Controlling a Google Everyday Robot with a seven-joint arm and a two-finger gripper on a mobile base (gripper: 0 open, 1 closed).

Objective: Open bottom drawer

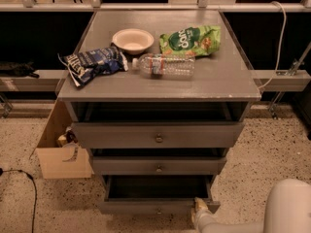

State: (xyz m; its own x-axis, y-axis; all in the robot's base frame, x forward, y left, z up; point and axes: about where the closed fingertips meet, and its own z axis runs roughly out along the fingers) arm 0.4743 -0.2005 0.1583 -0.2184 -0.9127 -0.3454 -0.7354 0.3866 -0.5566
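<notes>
1. Single camera view. The pincer [199,207] is at the bottom edge of the frame, on the end of the white arm [286,208] that comes in from the lower right. It sits low because the target is the lowest front.
2. The bottom drawer [141,207] is directly left of the pincer, and the pincer touches the right end of its front panel. The panel stands out ahead of the carcass with a dark cavity showing behind it, so I judge it largely open.
3. Pincer state: can't tell whether it's clenched or released. It appears to be working the panel's right corner rather than the knob [159,210], which sits further left; the contact point is murky.
4. The middle drawer [158,165] and top drawer [158,135] are above and left of the pincer, untouched.
5. The bench [218,76] top is well above the pincer and carries a bowl [132,39], a green bag [190,40], a bottle [164,65] lying on its side and a blue bag [92,63]. A jerky pull could roll the bottle.
6. The cardboard box [60,161] is on the floor far left of the pincer, beside the bench and out of the drawer's path.
</notes>
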